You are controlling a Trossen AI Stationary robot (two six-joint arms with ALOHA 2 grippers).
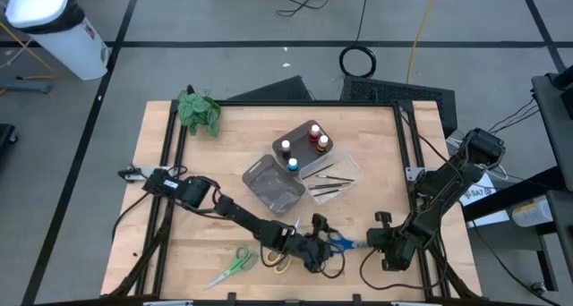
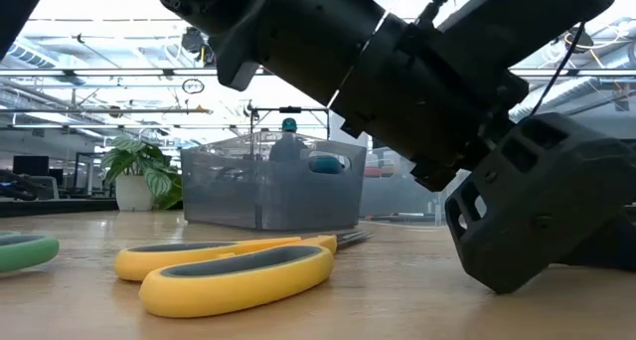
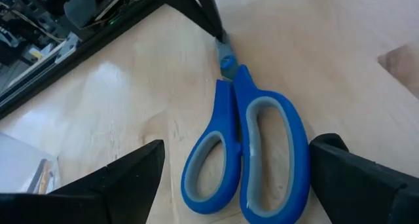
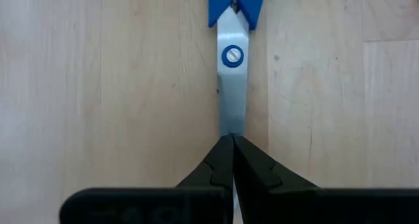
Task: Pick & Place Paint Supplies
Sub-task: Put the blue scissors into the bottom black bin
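Observation:
The blue-handled scissors (image 1: 343, 243) lie flat on the table near its near edge, blades shut and pointing toward the table's right. My right gripper (image 4: 230, 140) is shut on their blades. My left gripper (image 3: 237, 145) is open, one finger on each side of the blue handle loops (image 3: 252, 152); I see no touch. The yellow scissors (image 2: 229, 265) and green scissors (image 1: 233, 263) lie flat to the left. Paint bottles (image 1: 304, 143) stand in a brown holder, and brushes (image 1: 327, 176) lie on a clear tray. My right gripper pinches the blue scissors' shut blades (image 4: 230, 119) near their tip, between its two fingers (image 3: 208, 18). It comes from the table's right, fingers lying along the blades. The scissors rest flat on the table, handles toward my left gripper.
A grey tray (image 1: 273, 185) sits mid-table beside the clear tray. A green plant (image 1: 199, 112) stands at the far left corner. Black frame rails (image 1: 407, 154) run along the table's sides. Bare wood shows on the left half.

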